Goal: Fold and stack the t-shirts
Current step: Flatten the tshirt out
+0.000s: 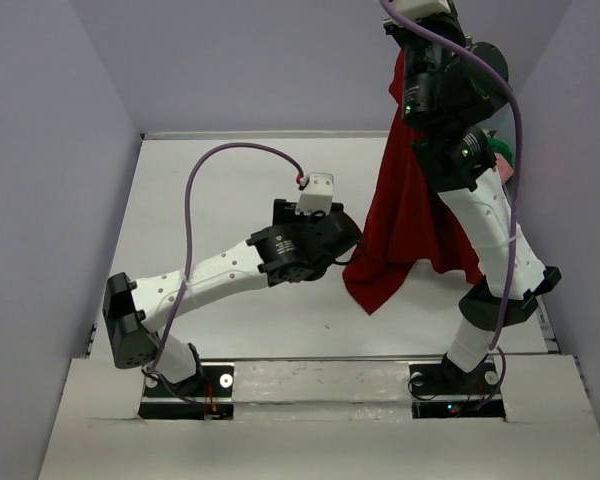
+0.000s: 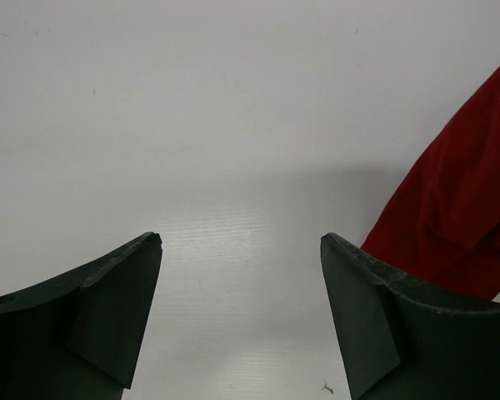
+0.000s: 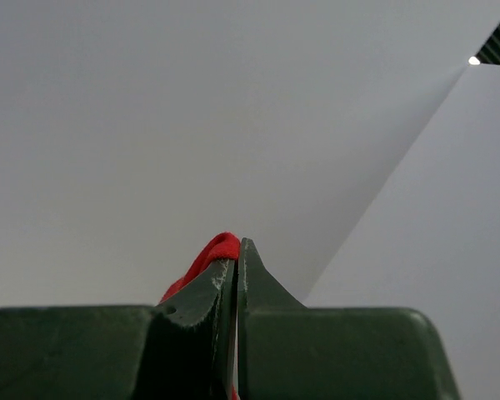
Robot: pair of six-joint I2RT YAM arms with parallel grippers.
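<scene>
The dark red t-shirt (image 1: 405, 220) hangs in a long drape from high at the back right, and its lower hem rests on the white table (image 1: 220, 200). My right gripper (image 3: 237, 250) is shut on a fold of the dark red shirt (image 3: 217, 250) and holds it up high. My left gripper (image 1: 348, 250) is open and empty, well above the table, just left of the shirt's lower edge. In the left wrist view the shirt (image 2: 458, 217) lies right of the open gripper (image 2: 240, 237). Slivers of the green shirt (image 1: 500, 148) and the salmon pink shirt (image 1: 507, 172) show behind the right arm.
Grey walls close in the table on the left, back and right. The right arm (image 1: 490, 230) stands upright in front of the hanging shirt's right side. A purple cable (image 1: 195, 200) loops above the left arm.
</scene>
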